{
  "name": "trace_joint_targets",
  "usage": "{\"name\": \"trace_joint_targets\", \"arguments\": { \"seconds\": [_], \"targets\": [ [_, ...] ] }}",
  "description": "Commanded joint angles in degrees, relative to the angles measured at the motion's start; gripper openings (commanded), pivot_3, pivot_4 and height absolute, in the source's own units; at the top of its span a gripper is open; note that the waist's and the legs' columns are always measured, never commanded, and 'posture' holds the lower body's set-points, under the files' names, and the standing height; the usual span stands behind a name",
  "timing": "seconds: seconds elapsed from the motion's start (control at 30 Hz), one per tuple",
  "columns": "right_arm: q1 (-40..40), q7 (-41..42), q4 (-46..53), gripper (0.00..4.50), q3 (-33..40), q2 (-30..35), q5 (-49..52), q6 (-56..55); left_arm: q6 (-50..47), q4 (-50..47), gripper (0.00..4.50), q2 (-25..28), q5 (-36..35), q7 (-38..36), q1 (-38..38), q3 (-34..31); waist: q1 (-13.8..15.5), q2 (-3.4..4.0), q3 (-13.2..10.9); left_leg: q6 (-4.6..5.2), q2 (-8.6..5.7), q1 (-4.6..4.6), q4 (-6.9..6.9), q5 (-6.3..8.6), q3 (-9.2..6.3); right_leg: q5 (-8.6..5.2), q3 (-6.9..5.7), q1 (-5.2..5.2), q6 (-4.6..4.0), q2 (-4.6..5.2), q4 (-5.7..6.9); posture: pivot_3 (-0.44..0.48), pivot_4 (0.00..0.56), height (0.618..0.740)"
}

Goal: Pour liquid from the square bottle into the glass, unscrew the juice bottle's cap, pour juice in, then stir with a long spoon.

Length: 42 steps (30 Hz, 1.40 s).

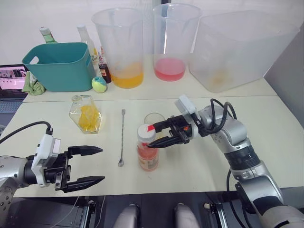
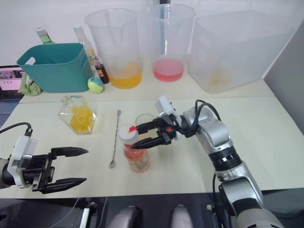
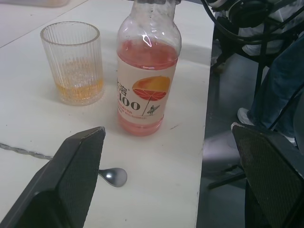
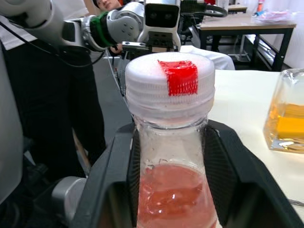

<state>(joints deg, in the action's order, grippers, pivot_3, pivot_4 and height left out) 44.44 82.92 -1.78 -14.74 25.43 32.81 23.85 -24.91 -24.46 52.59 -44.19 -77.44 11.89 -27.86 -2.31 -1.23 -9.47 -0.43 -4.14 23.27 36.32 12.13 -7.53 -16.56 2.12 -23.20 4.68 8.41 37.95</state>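
The juice bottle (image 1: 148,154) stands upright near the table's front edge, pink-red liquid inside and its white cap (image 1: 146,131) with a red mark screwed on. My right gripper (image 1: 151,137) is shut on the bottle's neck just under the cap, one finger (image 4: 118,180) on each side. Just behind the bottle stands the glass (image 1: 154,118) with a little orange liquid (image 3: 78,88) in it. The long spoon (image 1: 122,137) lies flat to the left of the bottle. Further left sits the square bottle (image 1: 86,114). My left gripper (image 1: 90,165) hovers open at the front left, empty.
Two tall clear pitchers (image 1: 118,47) (image 1: 171,42) and a large clear tub (image 1: 237,47) line the back. A teal basket (image 1: 61,66), a tennis ball (image 1: 99,84), small bottles (image 1: 104,72) and a laptop (image 1: 12,80) are at the back left. A person's legs (image 3: 280,80) are beyond the table edge.
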Motion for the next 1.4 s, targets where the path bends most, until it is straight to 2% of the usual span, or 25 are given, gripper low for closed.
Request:
{"name": "trace_joint_targets", "arguments": {
  "seconds": [0.03,0.13,0.27,0.33,0.43,0.5,0.6,0.7,1.03,1.27,1.33,1.4],
  "targets": [
    [-0.71,-2.62,3.89,1.34,3.03,0.02,0.75,-0.06,-0.2,-1.34,4.5,1.09,-1.05,0.17,-0.87,-0.72,0.02,0.0,0.0,0.0,0.0,0.0,0.0,0.0,0.0,0.0,0.0,0.0,0.0,0.0,0.0,0.0,0.15,0.729],
    [-1.77,-5.33,7.52,1.34,5.06,0.94,2.13,1.69,-0.39,-0.98,4.5,1.09,-0.86,0.31,-2.1,0.34,0.04,0.0,0.0,-0.01,0.0,0.01,0.0,0.0,0.01,0.0,0.0,-0.02,-0.01,0.0,0.02,0.0,0.15,0.729],
    [-5.48,-12.78,17.19,1.34,9.71,2.41,6.39,7.54,-0.52,-0.39,4.5,0.82,-0.6,0.37,-3.79,2.06,0.38,0.0,0.0,-0.02,-0.01,0.04,0.01,0.01,0.01,0.01,0.0,-0.02,-0.01,0.01,0.02,0.0,0.15,0.729],
    [-7.82,-18.31,22.14,1.34,12.09,2.47,8.13,10.21,-0.37,-0.21,4.5,0.65,-0.57,0.34,-4.17,2.62,0.37,0.0,0.0,-0.08,0.0,0.03,0.01,0.05,0.01,0.0,0.0,-0.03,-0.01,0.01,0.02,0.0,0.15,0.729],
    [-14.61,-33.97,34.63,1.34,15.98,1.45,10.11,17.15,0.28,0.48,4.5,0.05,-0.01,0.11,-4.78,4.31,0.5,0.0,0.0,-0.09,0.03,0.02,-0.02,0.06,0.0,0.0,-0.01,-0.05,-0.01,0.0,0.05,0.0,0.15,0.729],
    [-17.6,-41.46,41.1,1.34,16.83,0.46,12.95,21.14,0.33,0.56,4.5,-0.11,0.05,0.11,-5.0,4.94,0.5,0.0,0.0,-0.09,0.01,0.04,-0.02,0.06,0.02,0.0,0.03,-0.07,-0.01,0.0,0.04,0.0,0.15,0.729],
    [-19.83,-50.39,46.58,1.34,16.5,-1.38,15.54,25.13,0.27,0.78,4.5,-0.05,-0.06,-0.02,-5.4,5.48,0.25,0.0,0.0,-0.09,0.02,0.01,-0.03,0.06,0.06,0.0,0.07,-0.09,-0.01,0.0,0.05,0.0,0.15,0.729],
    [-24.6,-57.42,50.1,1.34,13.14,-3.22,11.52,25.37,0.24,1.42,4.5,0.15,0.04,-0.36,-6.49,6.57,0.26,0.0,0.0,-0.09,0.01,-0.06,-0.03,0.06,0.06,0.0,0.05,-0.03,-0.01,-0.03,0.06,0.0,0.15,0.729],
    [-30.03,-58.88,50.8,1.34,4.88,-0.08,2.08,20.01,0.14,2.76,4.5,0.74,0.39,-0.97,-9.41,8.08,0.22,-0.03,0.02,-0.09,-0.01,-0.11,0.05,0.06,0.14,0.0,0.04,0.06,-0.01,-0.08,0.05,0.0,0.15,0.729],
    [-32.11,-57.14,50.64,1.34,3.76,-0.22,3.65,18.33,-0.35,2.72,4.5,0.91,0.32,-1.06,-9.53,7.76,0.15,-0.03,0.02,-0.09,0.02,-0.17,0.05,0.06,0.14,0.0,0.04,0.12,-0.01,-0.11,0.06,0.0,0.15,0.729],
    [-31.62,-56.61,50.53,2.37,4.35,0.07,4.42,18.28,-0.78,2.88,4.5,0.77,0.13,-0.66,-9.91,7.86,0.1,-0.03,0.02,-0.09,0.02,-0.19,0.05,0.06,0.14,0.0,0.04,0.13,-0.01,-0.11,0.06,0.0,0.15,0.729],
    [-30.33,-54.74,49.7,3.02,6.2,1.15,7.12,19.04,-0.98,2.99,4.5,0.63,0.06,-0.48,-10.26,8.07,0.09,-0.03,0.02,-0.09,0.03,-0.19,0.05,0.06,0.14,0.0,0.04,0.13,-0.01,-0.12,0.06,0.0,0.15,0.729]
  ]
}}
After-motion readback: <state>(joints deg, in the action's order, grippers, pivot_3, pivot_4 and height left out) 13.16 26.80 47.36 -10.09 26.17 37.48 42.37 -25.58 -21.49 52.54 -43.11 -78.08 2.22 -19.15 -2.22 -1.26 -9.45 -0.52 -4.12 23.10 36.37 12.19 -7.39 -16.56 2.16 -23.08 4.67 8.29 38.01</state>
